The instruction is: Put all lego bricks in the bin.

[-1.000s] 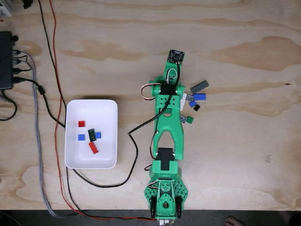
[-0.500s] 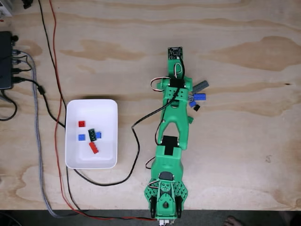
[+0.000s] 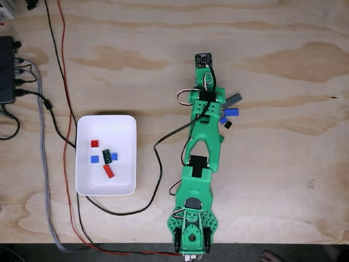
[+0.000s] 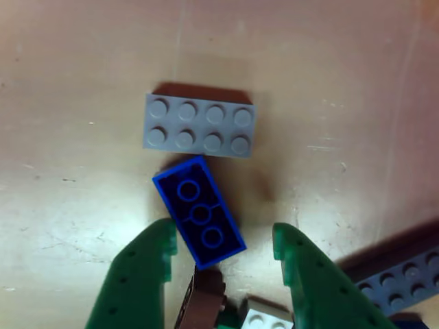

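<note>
In the other view my gripper (image 4: 225, 236) is open, its two green fingers (image 4: 137, 274) low over the wood. An upside-down blue lego brick (image 4: 199, 211) lies between the tips, nearer the left finger. Just beyond it lies a grey two-by-four plate (image 4: 199, 125). A brown brick (image 4: 202, 301) and a white one (image 4: 264, 317) sit under the gripper, and a dark grey plate (image 4: 398, 274) lies at the right. In the fixed view the green arm (image 3: 206, 114) covers part of this pile (image 3: 232, 112). The white bin (image 3: 87, 180), left of the arm, holds several red, blue and green bricks (image 3: 108, 171).
Black and red cables (image 3: 65, 109) run down the left side past the bin, and a black cable (image 3: 158, 158) loops from the arm towards it. A black box (image 3: 6, 71) with plugs sits at the far left edge. Bare plywood lies right of the pile.
The arm has swung slightly right and stretched over the brick pile, now covering the white and green bricks that showed beside it. The bin's contents are unchanged.
</note>
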